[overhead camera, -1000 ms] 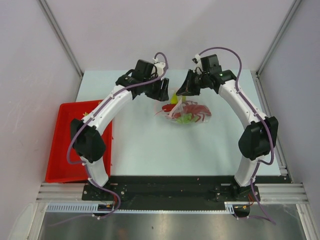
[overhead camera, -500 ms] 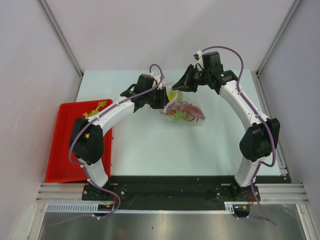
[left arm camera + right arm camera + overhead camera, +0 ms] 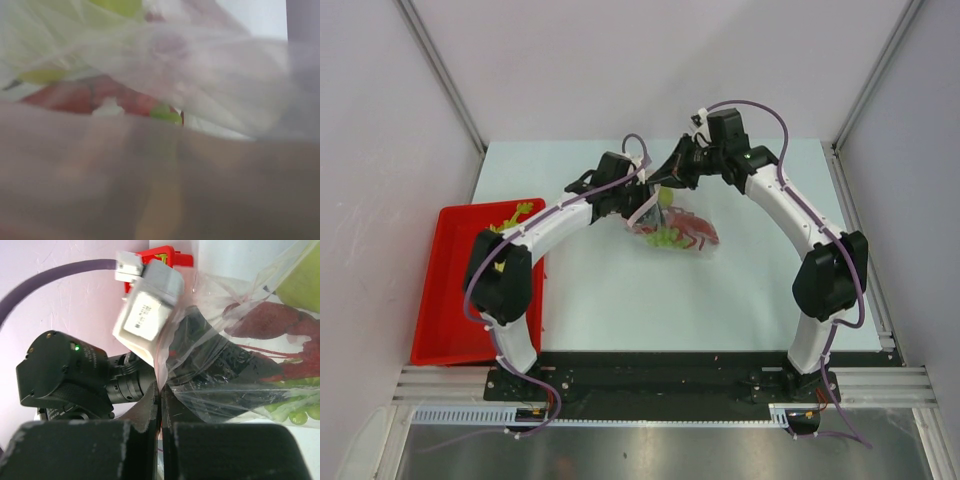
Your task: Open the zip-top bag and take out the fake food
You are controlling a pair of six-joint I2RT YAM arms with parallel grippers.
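Both arms arch in over the table (image 3: 600,290) and meet at its far middle. The left arm (image 3: 550,225) sweeps up from its base and right, past the red tray (image 3: 440,300). The right arm (image 3: 790,205) rises, folds at the elbow, and reaches left with its wrist angled down. The bag (image 3: 685,235) hangs between them, its mouth drawn up to the two grippers and its belly low over the table. The food (image 3: 670,237) is inside it. The right gripper (image 3: 667,180) has its fingers pressed flat together, pinching a fold of the bag's film near the mouth. Its wrist view shows the lobster (image 3: 270,325), grapes (image 3: 295,412) and pear (image 3: 305,282) through the plastic. The left gripper (image 3: 638,203) is right at the bag's mouth. Its own view is a blur of film, so I cannot tell whether it grips.
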